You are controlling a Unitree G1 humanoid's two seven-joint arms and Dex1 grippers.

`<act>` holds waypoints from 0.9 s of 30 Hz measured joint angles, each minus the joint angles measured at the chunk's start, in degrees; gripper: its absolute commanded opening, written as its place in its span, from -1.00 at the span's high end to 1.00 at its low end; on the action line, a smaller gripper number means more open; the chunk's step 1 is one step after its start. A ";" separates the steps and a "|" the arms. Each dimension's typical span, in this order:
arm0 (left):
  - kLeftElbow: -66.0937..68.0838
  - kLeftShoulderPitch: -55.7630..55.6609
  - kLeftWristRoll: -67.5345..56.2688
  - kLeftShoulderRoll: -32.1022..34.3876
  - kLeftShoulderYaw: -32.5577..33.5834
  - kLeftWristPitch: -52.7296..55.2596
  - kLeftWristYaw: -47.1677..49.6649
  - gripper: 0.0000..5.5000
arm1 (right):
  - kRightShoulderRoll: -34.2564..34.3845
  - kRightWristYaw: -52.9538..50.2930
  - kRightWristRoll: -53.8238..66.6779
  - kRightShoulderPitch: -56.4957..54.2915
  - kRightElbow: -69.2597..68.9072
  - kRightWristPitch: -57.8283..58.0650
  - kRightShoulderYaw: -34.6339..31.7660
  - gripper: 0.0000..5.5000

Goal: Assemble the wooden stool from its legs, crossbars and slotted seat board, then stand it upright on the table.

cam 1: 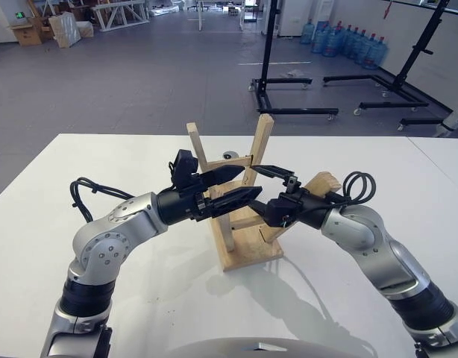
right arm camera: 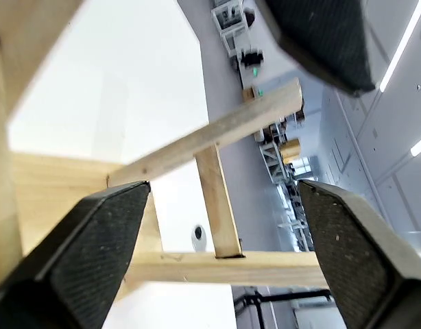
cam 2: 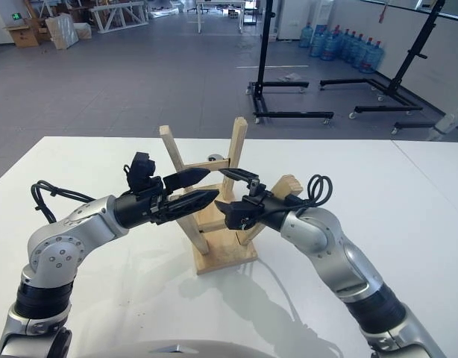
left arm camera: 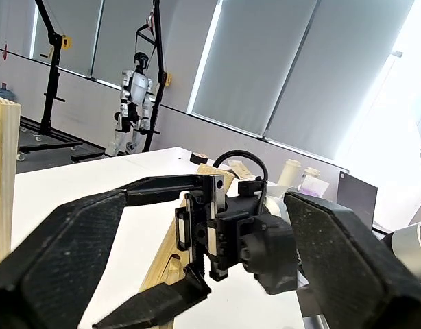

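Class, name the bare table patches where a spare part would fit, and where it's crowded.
Bare: table left of the left arm, and right of the right arm. Crowded: centre, where left gripper and right gripper meet at the upturned stool.

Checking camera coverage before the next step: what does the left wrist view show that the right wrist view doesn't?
Left wrist view: the open left claw faces the open right claw, a stool leg close by. Right wrist view: joined stool bars between the right claw's fingers. Both: wooden parts and the white table.
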 measured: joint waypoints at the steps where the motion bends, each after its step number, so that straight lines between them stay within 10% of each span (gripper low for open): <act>1: 0.11 -0.15 0.15 0.04 0.25 -0.02 -0.02 -0.52 | 0.51 0.98 3.84 -0.27 1.67 -2.85 -1.02 -0.46; 13: 0.93 -0.78 1.61 0.38 1.07 -0.09 -0.82 -0.52 | 4.75 0.21 41.29 -10.45 -1.17 9.67 -24.50 -0.46; 20: 1.06 -0.79 2.23 0.54 0.98 -0.43 -1.87 -0.52 | -1.82 21.58 81.40 -5.47 19.28 38.69 -43.90 -0.46; 27: 2.05 -2.00 3.97 0.72 0.28 -0.55 -4.18 -0.52 | -0.68 29.61 87.09 2.82 19.29 52.61 -42.08 -0.46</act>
